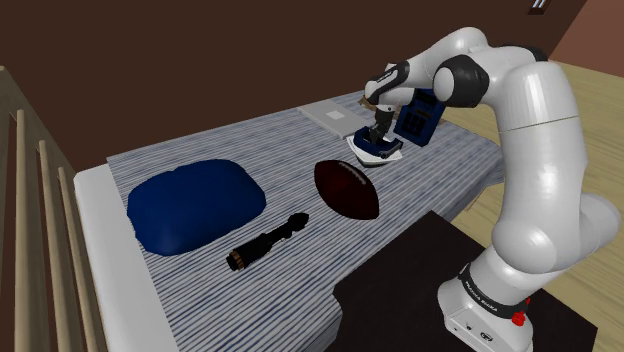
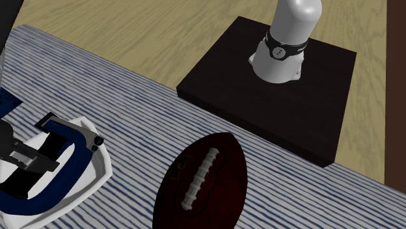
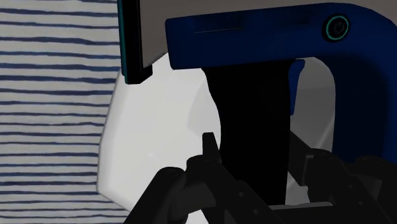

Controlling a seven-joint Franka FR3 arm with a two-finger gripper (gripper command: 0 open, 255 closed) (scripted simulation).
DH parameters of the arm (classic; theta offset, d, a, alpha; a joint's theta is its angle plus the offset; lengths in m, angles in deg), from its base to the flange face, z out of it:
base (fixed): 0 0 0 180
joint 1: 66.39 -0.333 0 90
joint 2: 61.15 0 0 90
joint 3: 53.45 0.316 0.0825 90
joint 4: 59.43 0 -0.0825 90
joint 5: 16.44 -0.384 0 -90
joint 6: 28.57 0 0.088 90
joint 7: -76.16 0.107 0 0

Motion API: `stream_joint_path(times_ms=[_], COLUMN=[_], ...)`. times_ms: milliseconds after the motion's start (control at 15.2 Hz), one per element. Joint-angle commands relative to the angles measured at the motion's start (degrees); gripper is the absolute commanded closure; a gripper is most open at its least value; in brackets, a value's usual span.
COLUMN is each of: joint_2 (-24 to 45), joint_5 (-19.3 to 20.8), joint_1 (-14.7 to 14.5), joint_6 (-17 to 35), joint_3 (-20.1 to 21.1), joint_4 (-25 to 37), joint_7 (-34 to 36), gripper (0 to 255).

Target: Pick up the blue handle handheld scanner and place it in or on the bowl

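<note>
The scanner (image 3: 254,32), with a smooth, glossy blue handle bent into an angular loop, a round teal button ring at its corner and a flat black body, lies in the bowl (image 2: 101,170). The bowl is a plain white, matte shell with a softly angled rim, seen right of centre in the upper half of the shoulder view and at the lower left of the second exterior view. The gripper (image 1: 377,130) is down on the scanner's black body; black against black, I cannot tell whether it is clamped or apart. The bowl rests on a blue-and-white striped cloth (image 2: 130,91). Just beside it lies a dark brown, pointed-oval football (image 2: 202,182) with white laces. A puffy navy cushion (image 1: 193,205) sits at centre left of the shoulder view.
</note>
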Motion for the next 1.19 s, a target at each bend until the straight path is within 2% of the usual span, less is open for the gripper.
stream_joint_path(times_ms=[0,66,396,660,1122], joint_2=[0.27,0.34,0.27,-3.67,-3.67], joint_5=[-0.03,-0.04,-0.03,1.09,1.09], joint_1=[0.02,0.07,0.02,-0.57,-0.57], joint_6=[0.03,0.01,0.03,-4.94,-4.94], joint_3=[0.06,0.07,0.06,-0.82,-0.82], joint_4=[0.0,0.09,0.0,1.1,1.1], joint_7=[-0.02,-0.05,-0.02,0.62,0.62], gripper=[255,0,0,0,0])
